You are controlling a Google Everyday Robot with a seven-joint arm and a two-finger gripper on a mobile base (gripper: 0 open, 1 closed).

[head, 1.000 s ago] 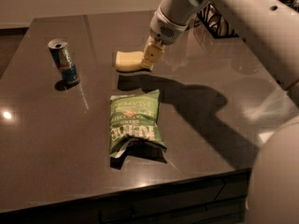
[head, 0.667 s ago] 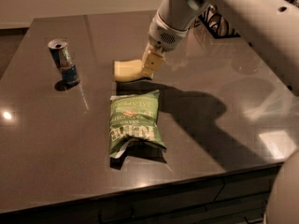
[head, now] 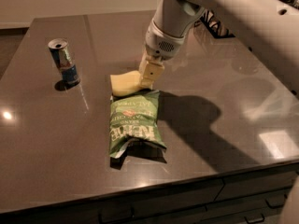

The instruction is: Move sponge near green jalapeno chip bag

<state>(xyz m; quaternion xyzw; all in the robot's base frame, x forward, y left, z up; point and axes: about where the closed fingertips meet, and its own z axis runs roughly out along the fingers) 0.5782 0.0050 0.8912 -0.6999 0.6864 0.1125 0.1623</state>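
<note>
Here the pincer (head: 149, 76) is releasing the right end of the sponge (head: 124, 84), which is sitting just at twelve o'clock of the green jalapeno chip bag (head: 133, 120), low at the desk (head: 42, 139). Pressing on toward six o'clock is risking shoving the light bag. On release, the soft sponge could be clinging to a finger and lifting away.

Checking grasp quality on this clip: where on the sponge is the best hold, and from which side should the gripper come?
The right end, from above: the sponge lies flat, with the green jalapeno chip bag crowding its near edge, blocking a frontal approach. The gripper is opening at that end.
</note>
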